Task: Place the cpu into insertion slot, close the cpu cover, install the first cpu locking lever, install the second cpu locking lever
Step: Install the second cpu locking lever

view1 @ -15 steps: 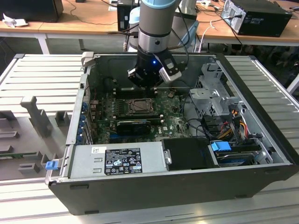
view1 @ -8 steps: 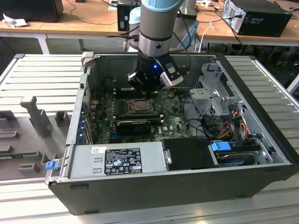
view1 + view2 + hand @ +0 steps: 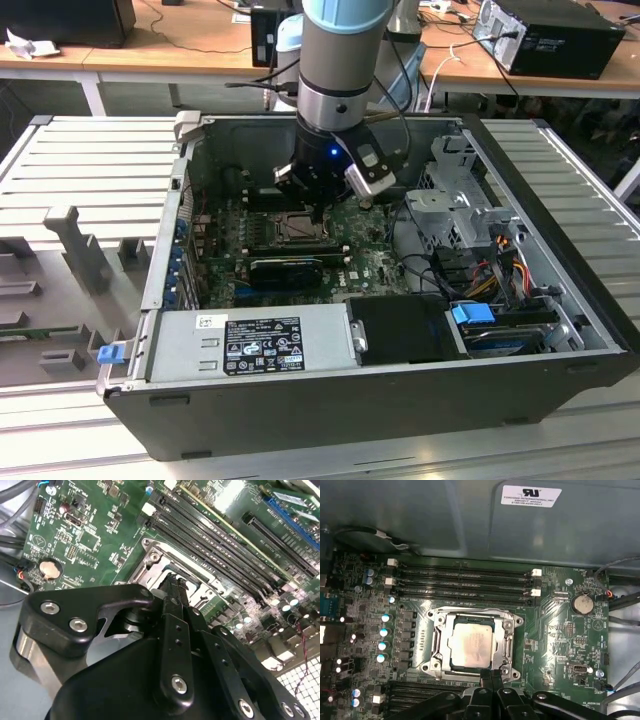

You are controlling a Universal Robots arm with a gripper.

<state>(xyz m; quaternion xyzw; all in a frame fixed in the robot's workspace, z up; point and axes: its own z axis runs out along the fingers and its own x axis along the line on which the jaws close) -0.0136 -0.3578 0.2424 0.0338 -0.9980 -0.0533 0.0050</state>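
In the first wrist view the cpu (image 3: 470, 644) lay flat in the insertion slot (image 3: 473, 645), its pale metal face up and its edges square with the socket frame; being nearly square, it had no marked long axis. The cpu cover (image 3: 506, 645) lay around it as a silvery frame, seemingly already down over the chip's edges, though I could not tell whether it was latched. The hand (image 3: 491, 676) hung at about 6 o'clock of the socket, its two black fingertips pressed together with nothing between them, just at the frame's near edge. In the exterior view the hand (image 3: 318, 212) stood over the socket inside the open computer case (image 3: 560, 250), which sat on the ribbed surface (image 3: 90, 160). I judged the chip light, stiff and fragile, best gripped by opposite edges; the cover looked thin, stiff and springy.
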